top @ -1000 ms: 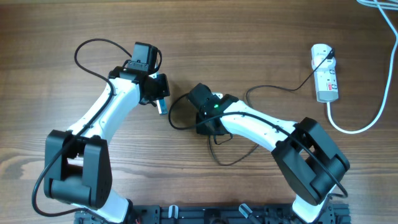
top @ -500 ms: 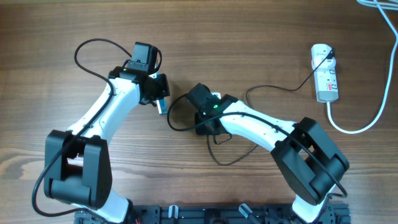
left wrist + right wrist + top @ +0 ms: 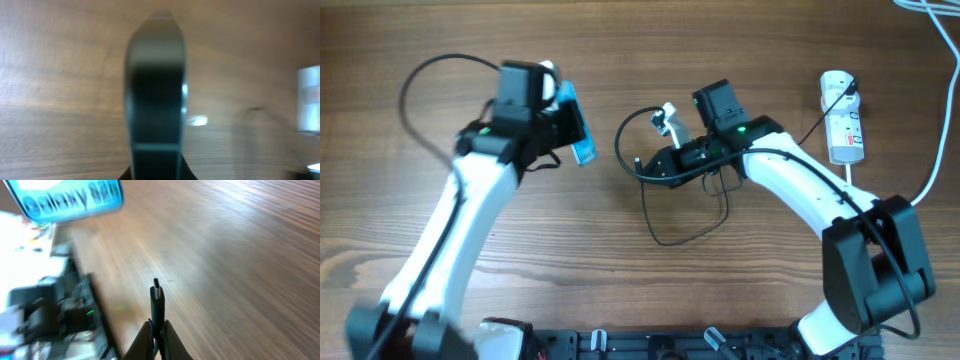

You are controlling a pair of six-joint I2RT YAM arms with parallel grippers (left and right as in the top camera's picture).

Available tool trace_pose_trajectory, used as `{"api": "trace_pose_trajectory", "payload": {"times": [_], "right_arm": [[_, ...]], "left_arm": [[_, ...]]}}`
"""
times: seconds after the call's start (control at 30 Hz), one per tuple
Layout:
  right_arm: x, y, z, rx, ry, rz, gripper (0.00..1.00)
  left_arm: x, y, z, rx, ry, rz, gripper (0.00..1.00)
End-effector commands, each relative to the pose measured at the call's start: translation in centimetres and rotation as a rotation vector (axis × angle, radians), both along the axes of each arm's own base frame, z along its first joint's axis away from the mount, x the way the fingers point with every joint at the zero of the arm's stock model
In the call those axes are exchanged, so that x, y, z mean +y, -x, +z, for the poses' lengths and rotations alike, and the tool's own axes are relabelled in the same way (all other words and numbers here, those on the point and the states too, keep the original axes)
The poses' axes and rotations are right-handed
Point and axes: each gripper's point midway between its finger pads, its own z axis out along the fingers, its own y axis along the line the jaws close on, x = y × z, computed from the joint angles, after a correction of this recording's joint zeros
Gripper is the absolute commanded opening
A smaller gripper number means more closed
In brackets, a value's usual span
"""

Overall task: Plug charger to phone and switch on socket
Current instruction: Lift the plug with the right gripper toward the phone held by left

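Overhead view: wood of the table (image 3: 380, 40) fills the frame to the top, left and right borders. We see bare stretches along 12 o'clock and low down around 6.
Phone spot: the phone (image 3: 582, 140) sits at about 10 o'clock from centre, tipped up on its edge.
Phone axis: we'd call it roughly 11 to 5, with the cyan screen facing 3 o'clock-ish.
Left gripper: the left gripper (image 3: 563, 118) is clamped on the phone. The left wrist view only gives us a dark, blurry, upright slab seen edge-on.
Right gripper: the right gripper (image 3: 157, 326) is pinched tight on the charger (image 3: 157, 297), just below the plug tip.
Plug direction: in the right wrist view the tip points to 12 o'clock, and the "Galaxy" end of the phone sits up at 11.
Gap: a strip of bare wood lies between the phone and the plug, so they're near each other but apart.
Cable slack: the rest of the charger loops down toward 6 o'clock on the wood and also trails off to the socket (image 3: 842, 118).
Socket: it lies at 2 o'clock near the right border, long axis 12 to 6, with the white lead (image 3: 905, 200) curling off its lower end.
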Motion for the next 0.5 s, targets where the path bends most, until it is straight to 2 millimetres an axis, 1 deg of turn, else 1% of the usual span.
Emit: {"api": "trace_pose_trajectory", "payload": {"times": [0.0, 0.07, 0.1, 0.13, 0.27, 0.3, 0.37, 0.4, 0.43, 0.47], "right_arm": [[1.3, 3.1, 6.6, -0.084, -0.417, 0.258, 0.04], [1.3, 4.3, 9.3, -0.120, -0.599, 0.344, 0.04], [1.2, 4.7, 10.3, -0.124, -0.659, 0.367, 0.04], [1.1, 4.9, 11.3, -0.137, -0.720, 0.393, 0.04], [1.5, 3.9, 12.2, -0.118, -0.709, 0.398, 0.04], [1.7, 3.5, 12.6, -0.096, -0.701, 0.396, 0.04], [2.2, 3.1, 14.0, -0.063, -0.685, 0.405, 0.04], [2.7, 3.5, 14.6, -0.056, -0.683, 0.423, 0.04], [3.5, 4.4, 15.0, -0.039, -0.681, 0.452, 0.04], [4.1, 5.3, 14.9, -0.023, -0.680, 0.474, 0.04]], "left_arm": [[-1.2, 1.6, 8.1, -0.142, 0.275, -0.044, 0.04], [-2.2, 2.6, 11.4, -0.210, 0.396, -0.140, 0.04], [-2.6, 3.1, 13.0, -0.242, 0.451, -0.193, 0.04], [-2.7, 3.4, 13.7, -0.259, 0.483, -0.224, 0.04], [-4.3, 4.5, 17.4, -0.363, 0.601, -0.416, 0.04], [-4.5, 4.6, 18.0, -0.383, 0.614, -0.438, 0.04], [-4.6, 4.5, 18.3, -0.390, 0.621, -0.437, 0.04], [-4.6, 4.6, 18.3, -0.385, 0.626, -0.441, 0.04], [-4.8, 5.0, 18.3, -0.382, 0.637, -0.465, 0.04], [-5.0, 5.2, 18.3, -0.376, 0.647, -0.481, 0.04]]}}
